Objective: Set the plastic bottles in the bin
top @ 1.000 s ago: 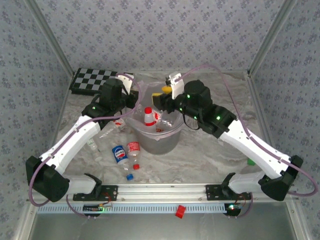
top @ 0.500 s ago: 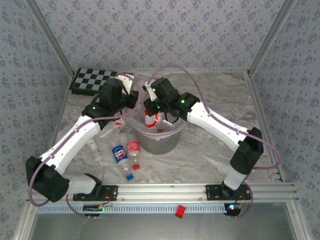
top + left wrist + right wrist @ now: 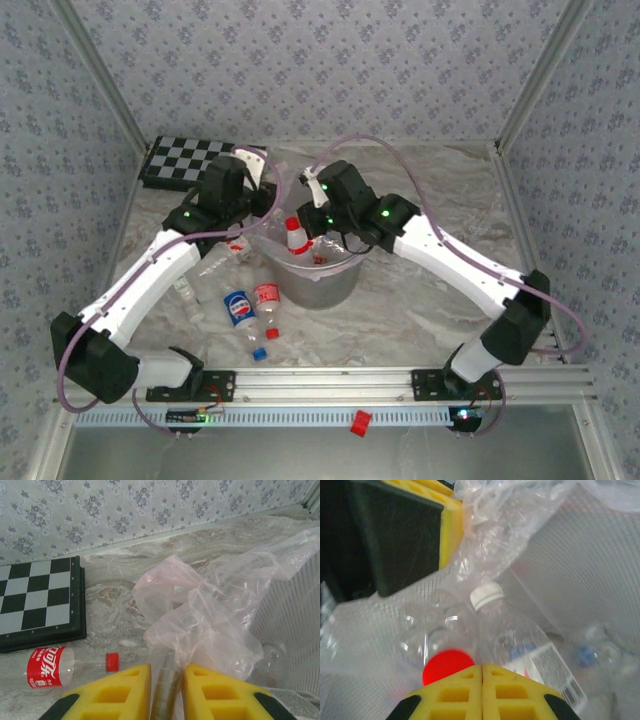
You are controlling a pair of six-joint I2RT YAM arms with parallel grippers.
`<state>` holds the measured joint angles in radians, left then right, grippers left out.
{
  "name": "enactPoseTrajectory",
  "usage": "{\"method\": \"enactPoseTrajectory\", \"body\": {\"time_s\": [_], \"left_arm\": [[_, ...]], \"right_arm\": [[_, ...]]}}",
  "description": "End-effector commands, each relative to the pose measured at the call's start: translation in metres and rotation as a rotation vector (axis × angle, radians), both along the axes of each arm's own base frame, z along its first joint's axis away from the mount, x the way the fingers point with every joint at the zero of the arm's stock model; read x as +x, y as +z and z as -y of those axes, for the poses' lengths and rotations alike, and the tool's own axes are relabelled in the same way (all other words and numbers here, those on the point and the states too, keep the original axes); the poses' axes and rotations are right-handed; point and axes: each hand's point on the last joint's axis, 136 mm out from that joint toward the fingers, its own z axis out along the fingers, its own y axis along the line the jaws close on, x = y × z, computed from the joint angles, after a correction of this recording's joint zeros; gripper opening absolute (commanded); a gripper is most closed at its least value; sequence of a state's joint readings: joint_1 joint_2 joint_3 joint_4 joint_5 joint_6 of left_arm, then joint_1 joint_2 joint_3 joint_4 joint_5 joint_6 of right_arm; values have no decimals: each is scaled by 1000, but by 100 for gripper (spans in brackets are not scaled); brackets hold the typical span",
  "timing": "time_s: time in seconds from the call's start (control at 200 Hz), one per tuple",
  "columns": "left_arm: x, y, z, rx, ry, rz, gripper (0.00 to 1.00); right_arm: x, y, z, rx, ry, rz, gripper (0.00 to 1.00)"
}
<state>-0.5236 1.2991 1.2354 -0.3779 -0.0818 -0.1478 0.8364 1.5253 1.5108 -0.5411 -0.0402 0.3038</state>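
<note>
Bottles (image 3: pixel 520 647) clear w/ red, white caps, in bin (image 3: pixel 322 288).

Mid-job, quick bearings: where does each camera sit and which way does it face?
Top external: high behind the robot, looking down on the table; both arms show, left claw and right claw meeting at the bin.
Left wrist: at the bin's rim, facing the far wall; its fingers clamp the rim.
Right wrist: looks down into the bin at a white-capped bottle; its fingers shut.
Shared: top and left wrist both show the chequered board.
</note>
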Motion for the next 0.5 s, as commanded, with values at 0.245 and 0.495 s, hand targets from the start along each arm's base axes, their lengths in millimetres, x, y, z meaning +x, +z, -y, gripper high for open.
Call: {"method": "enactPoseTrajectory", "body": {"time_s": [0.245,0.495], "left_arm": [[7,11,16,-117,44,-107,22],[14,4,55,-159,44,-101,22]], "right_arm": [[13,101,71,178,-107,158,21],[27,65,208,105,-687,146,61]]}}
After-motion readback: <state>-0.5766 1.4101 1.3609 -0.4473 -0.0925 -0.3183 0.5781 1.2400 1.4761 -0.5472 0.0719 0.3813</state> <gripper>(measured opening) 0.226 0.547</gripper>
